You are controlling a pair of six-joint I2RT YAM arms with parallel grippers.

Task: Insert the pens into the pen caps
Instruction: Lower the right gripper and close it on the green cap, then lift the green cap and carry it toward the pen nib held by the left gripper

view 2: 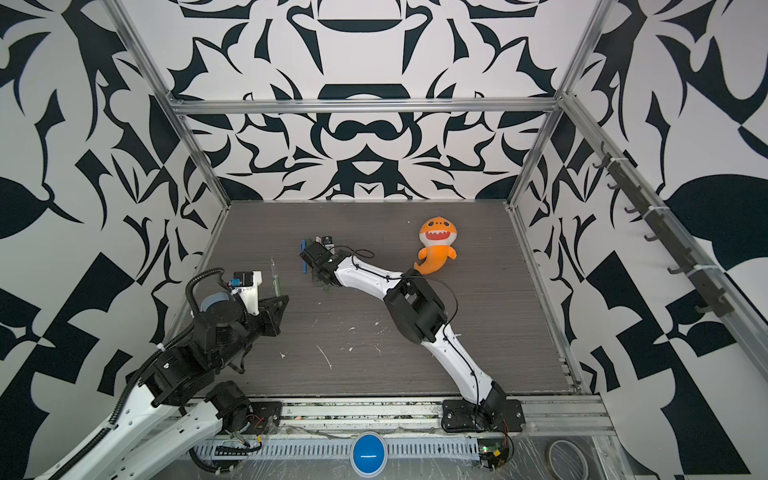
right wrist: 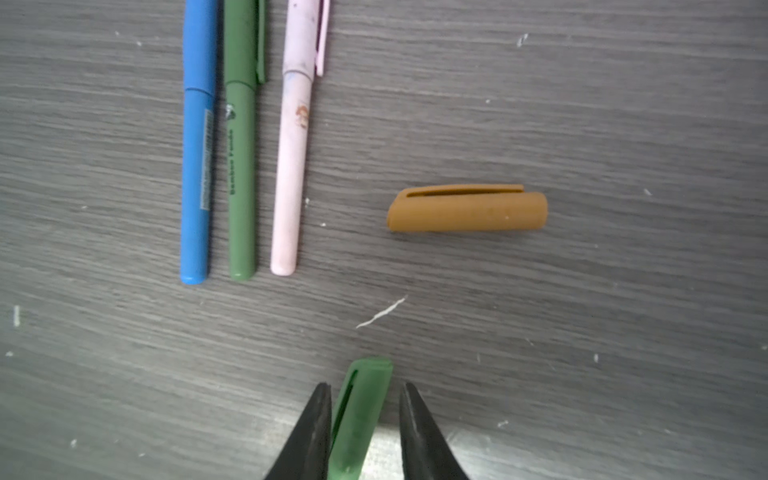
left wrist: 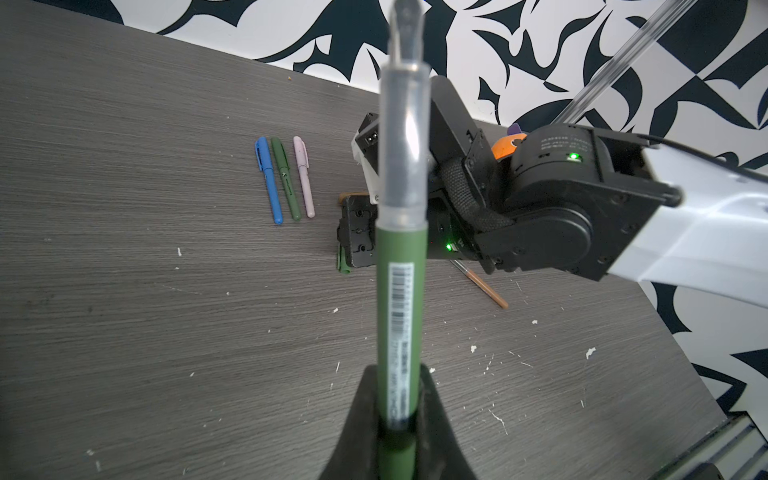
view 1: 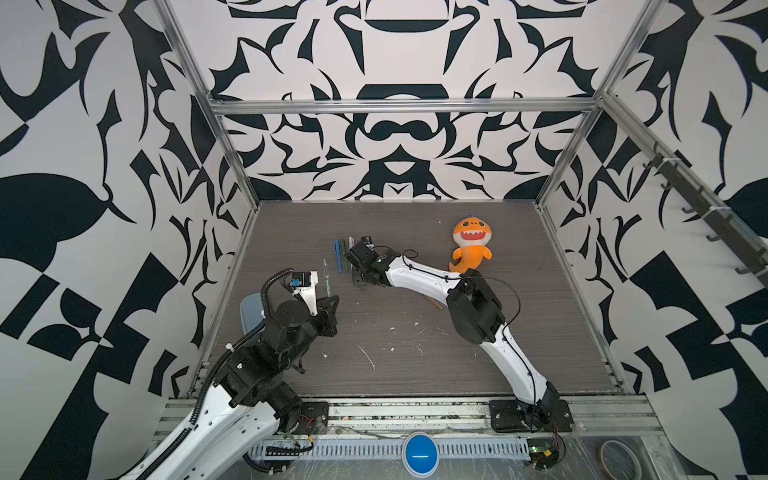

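My left gripper (left wrist: 395,374) is shut on a green pen (left wrist: 401,299) and holds it above the table, its clear pointed tip away from the wrist; the pen (view 1: 327,278) shows in both top views. My right gripper (right wrist: 365,388) is low over the table, jaws open astride a green pen cap (right wrist: 361,407). One finger touches the cap and a gap shows at the other. A mustard pen cap (right wrist: 467,209) lies loose nearby. Blue (right wrist: 195,166), green (right wrist: 241,166) and pink (right wrist: 293,166) pens lie side by side with caps on. An orange-brown pen (left wrist: 484,286) lies partly under the right arm.
An orange shark plush (view 1: 471,245) sits at the back right of the grey table (view 1: 540,332). White scraps (view 1: 368,357) are scattered over the front middle. A blue-grey object (view 1: 251,307) shows at the left edge behind the left arm.
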